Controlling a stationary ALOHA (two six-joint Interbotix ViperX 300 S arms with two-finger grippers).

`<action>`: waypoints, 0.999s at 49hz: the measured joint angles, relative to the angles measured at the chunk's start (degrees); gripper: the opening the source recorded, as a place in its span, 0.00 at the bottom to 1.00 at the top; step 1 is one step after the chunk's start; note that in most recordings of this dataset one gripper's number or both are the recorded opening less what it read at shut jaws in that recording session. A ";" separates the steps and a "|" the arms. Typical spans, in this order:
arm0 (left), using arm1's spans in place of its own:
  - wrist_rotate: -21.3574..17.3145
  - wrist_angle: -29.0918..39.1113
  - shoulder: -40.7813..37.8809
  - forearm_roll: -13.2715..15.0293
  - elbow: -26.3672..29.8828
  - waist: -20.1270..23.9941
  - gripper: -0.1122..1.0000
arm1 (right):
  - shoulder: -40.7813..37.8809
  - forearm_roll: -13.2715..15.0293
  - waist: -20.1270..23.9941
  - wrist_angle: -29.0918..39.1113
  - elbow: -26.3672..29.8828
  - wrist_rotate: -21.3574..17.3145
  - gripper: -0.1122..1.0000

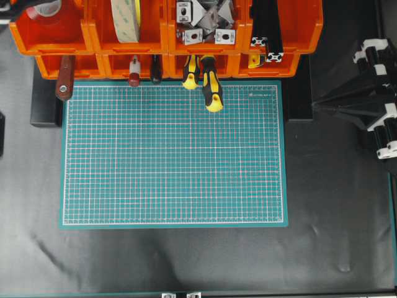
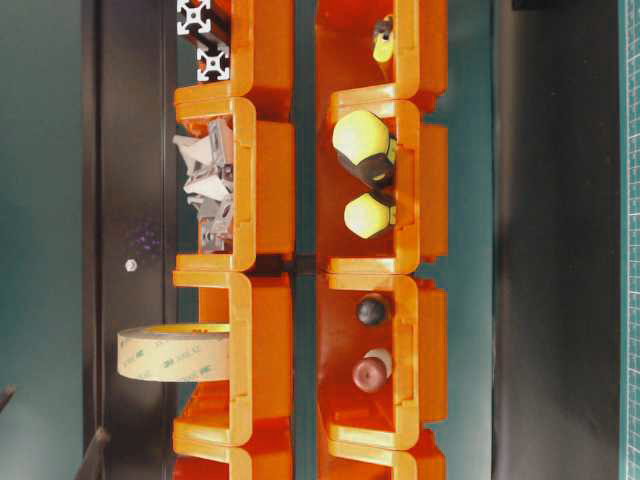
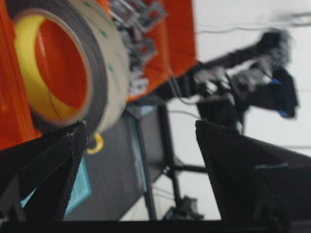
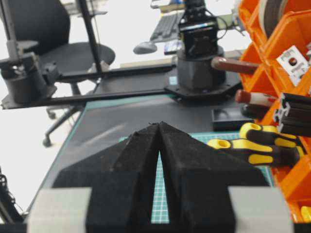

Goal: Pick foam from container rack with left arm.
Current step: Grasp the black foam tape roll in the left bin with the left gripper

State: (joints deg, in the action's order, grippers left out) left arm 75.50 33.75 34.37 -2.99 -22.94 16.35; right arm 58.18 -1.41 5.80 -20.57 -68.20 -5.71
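My left gripper [image 3: 138,160] stood wide open with nothing between its two black foam-padded fingers [image 3: 46,167], as its own wrist camera showed; it did not appear in the overhead view. Just beyond the left-hand finger in that view sat the foam [image 3: 95,63], a roll on edge with its dark grey face, yellow inner rim and beige outer band, lodged in the container rack [image 3: 177,34] and not touched by either finger as far as I could tell. Beside the roll, in the next bin, lay a heap of grey metal brackets [image 3: 138,43]. From overhead the foam [image 1: 127,18] sat in the second upper bin from the left, with a red tape roll [image 1: 43,9] in the bin to its left and black aluminium profiles [image 1: 267,28] in the far right one. Screwdrivers with yellow-and-black handles [image 1: 208,84] stuck out of the lower row onto the green cutting mat [image 1: 173,155], alongside a dark red handle [image 1: 64,81]. My right gripper [image 4: 159,127] had its fingers pressed together, holding nothing, off at the right edge of the table [image 1: 335,236], well clear of the rack.
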 measured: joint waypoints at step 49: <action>0.00 0.18 -14.06 -0.09 5.27 1.05 0.86 | 0.09 0.00 1.32 0.09 0.00 0.53 0.10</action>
State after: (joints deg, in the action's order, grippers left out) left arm 75.50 33.93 20.30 -3.08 -17.67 17.40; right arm 58.27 -1.41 7.12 -20.48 -68.20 -5.19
